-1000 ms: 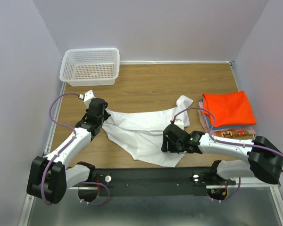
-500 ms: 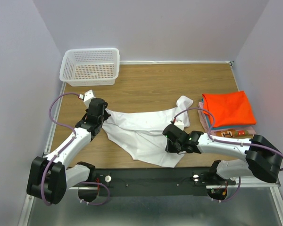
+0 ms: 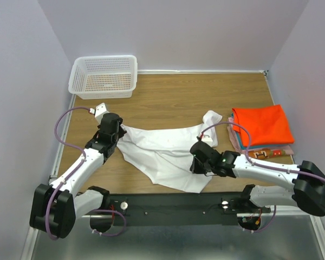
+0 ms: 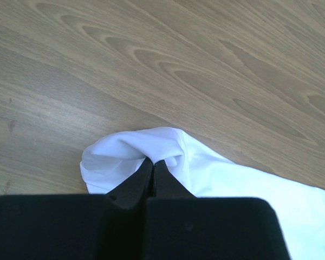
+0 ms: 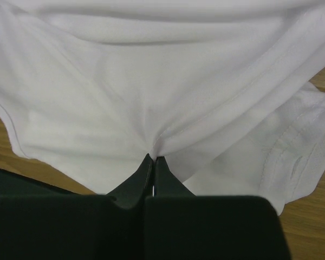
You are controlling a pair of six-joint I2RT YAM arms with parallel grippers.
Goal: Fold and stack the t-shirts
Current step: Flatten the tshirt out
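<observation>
A white t-shirt lies crumpled and spread across the middle of the wooden table. My left gripper is shut on its left end, and in the left wrist view the cloth bunches at the black fingertips. My right gripper is shut on a pinch of the same shirt near its right side, fabric puckering at the fingertips. A folded orange-red t-shirt tops a stack at the right, with pink and brown edges showing beneath.
A white plastic mesh basket stands at the back left corner. Pale walls close in the table on three sides. A black rail with the arm bases runs along the near edge.
My right gripper has closed on the white shirt and shifted slightly right and up. The left arm has held still, gripping the shirt throughout.
</observation>
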